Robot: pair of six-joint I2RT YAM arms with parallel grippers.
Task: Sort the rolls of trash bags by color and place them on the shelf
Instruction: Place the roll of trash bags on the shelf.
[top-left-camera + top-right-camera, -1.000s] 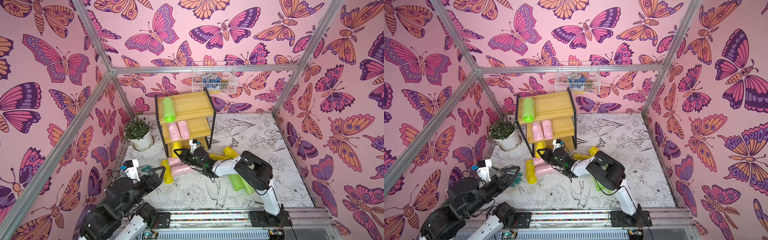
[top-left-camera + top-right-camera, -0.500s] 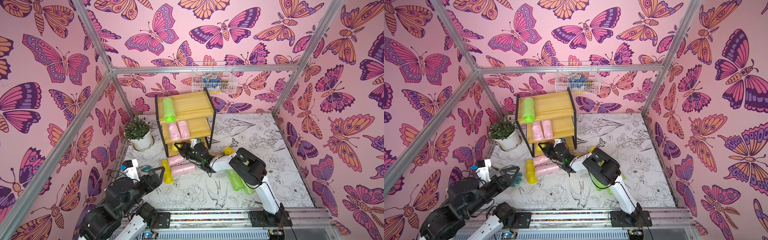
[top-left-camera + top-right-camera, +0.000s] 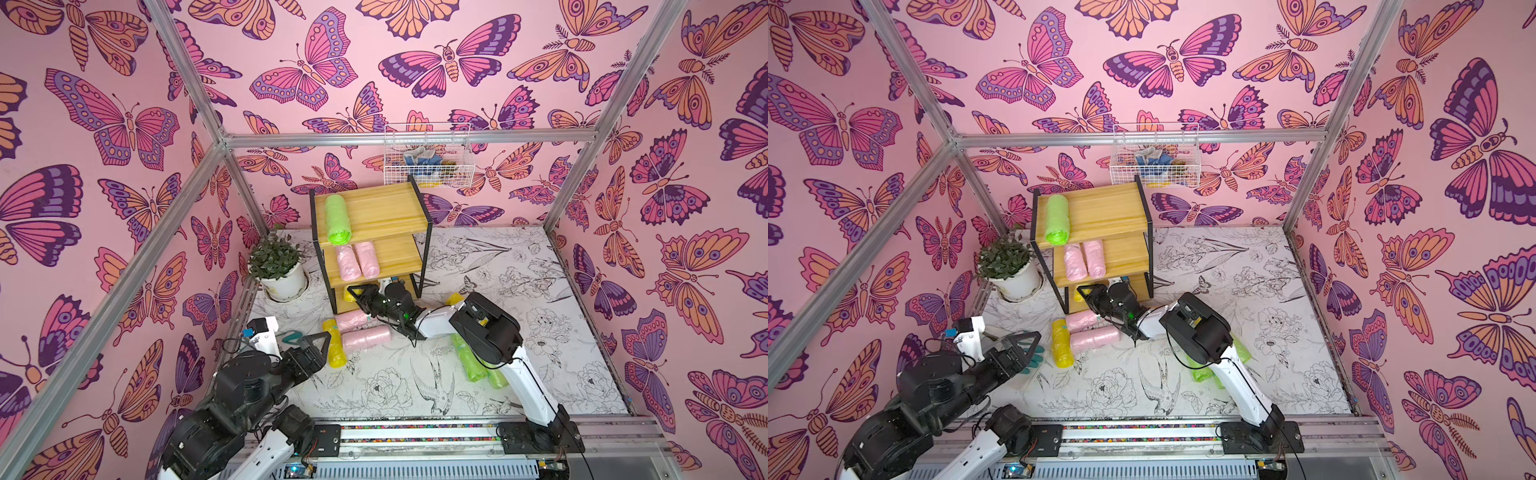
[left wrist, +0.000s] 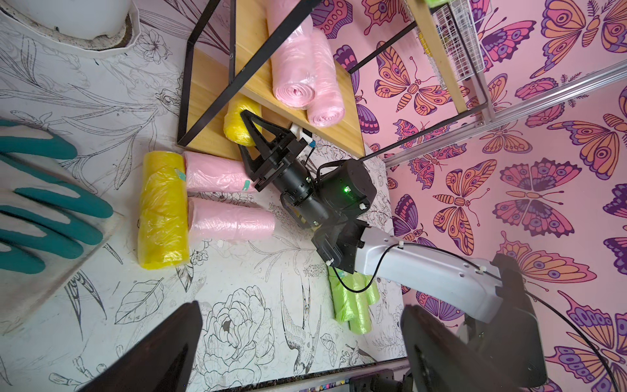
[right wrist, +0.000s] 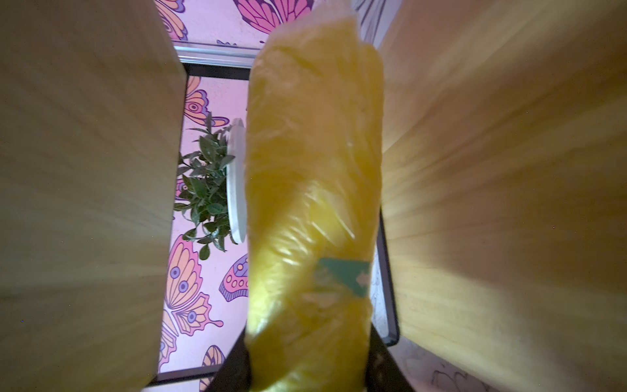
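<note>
Yellow crinkly plastic roll (image 4: 232,118) sat clamped in right end effector (image 4: 241,130), at lowest board of black-framed wooden shelf (image 3: 386,208). Left end effector (image 4: 301,305) gaped wide, empty. Pink rolls (image 3: 348,264): two shelved, two on tabletop (image 3: 374,386).

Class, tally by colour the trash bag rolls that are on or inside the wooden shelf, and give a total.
green roll: 1
pink rolls: 2
yellow roll: 1, held by the right gripper in the bottom tier
Total: 4

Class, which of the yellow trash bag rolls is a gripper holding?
The yellow roll at the shelf's bottom tier, clamped by the right gripper; the other yellow rolls lie loose on the table.
</note>
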